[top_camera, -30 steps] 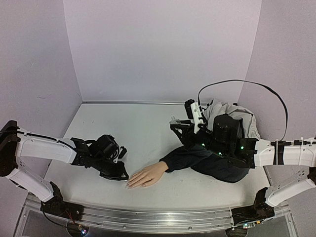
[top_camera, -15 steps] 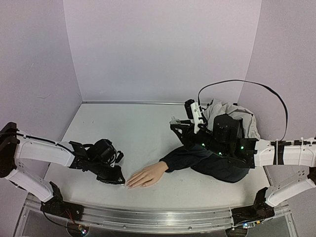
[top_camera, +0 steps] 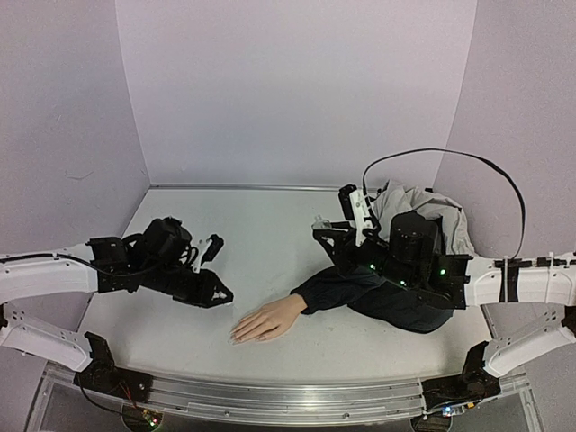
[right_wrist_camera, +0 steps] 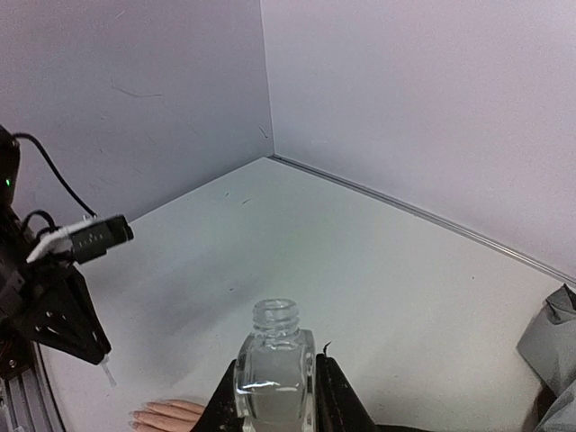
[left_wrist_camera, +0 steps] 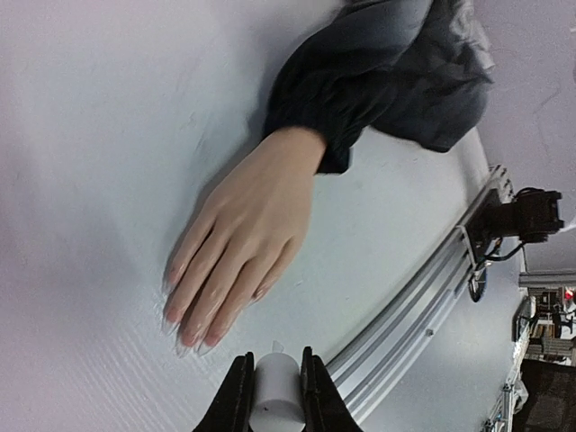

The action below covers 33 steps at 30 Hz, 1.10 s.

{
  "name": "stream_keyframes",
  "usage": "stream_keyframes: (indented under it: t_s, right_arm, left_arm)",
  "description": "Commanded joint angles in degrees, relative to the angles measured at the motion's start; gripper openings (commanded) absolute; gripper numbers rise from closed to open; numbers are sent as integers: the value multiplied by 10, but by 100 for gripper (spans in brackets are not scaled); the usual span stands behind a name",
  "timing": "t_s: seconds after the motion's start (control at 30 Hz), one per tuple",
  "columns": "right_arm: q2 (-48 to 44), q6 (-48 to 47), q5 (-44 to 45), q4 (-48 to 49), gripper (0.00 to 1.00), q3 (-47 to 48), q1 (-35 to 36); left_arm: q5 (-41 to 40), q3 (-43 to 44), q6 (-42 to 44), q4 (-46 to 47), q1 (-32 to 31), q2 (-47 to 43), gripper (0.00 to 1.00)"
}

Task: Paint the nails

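Left fingers [left_wrist_camera: 236,400] lifted back from the nails [left_wrist_camera: 189,340].

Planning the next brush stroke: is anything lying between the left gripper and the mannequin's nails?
Nothing visible does. The left gripper, shut on a white brush cap, faces the nails of the mannequin hand with only table surface between them.

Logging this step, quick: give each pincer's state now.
Left pincer: closed on a small white cylinder.
Right pincer: closed on a small clear glass bottle, uncapped.
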Motion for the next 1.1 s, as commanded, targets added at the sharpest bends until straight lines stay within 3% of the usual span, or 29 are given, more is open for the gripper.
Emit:
stream_keyframes:
  t_s: [0.0,0.2,0.37,1.07]
  right_arm:
    - [-28,6,-8,44,0,3,1]
    - [22,-16,-122,42,0,49,14]
    - [86,-42,-133,51,0,98,61]
    - [142,-48,-168,100,0,136,89]
  left_arm:
    - [28,122,116,-32,-2,-11,0]
    - [67,267,265,-122,-2,3,0]
    - [83,349,320,-164,-2,19,0]
    - [75,374,290,-180,-2,14,0]
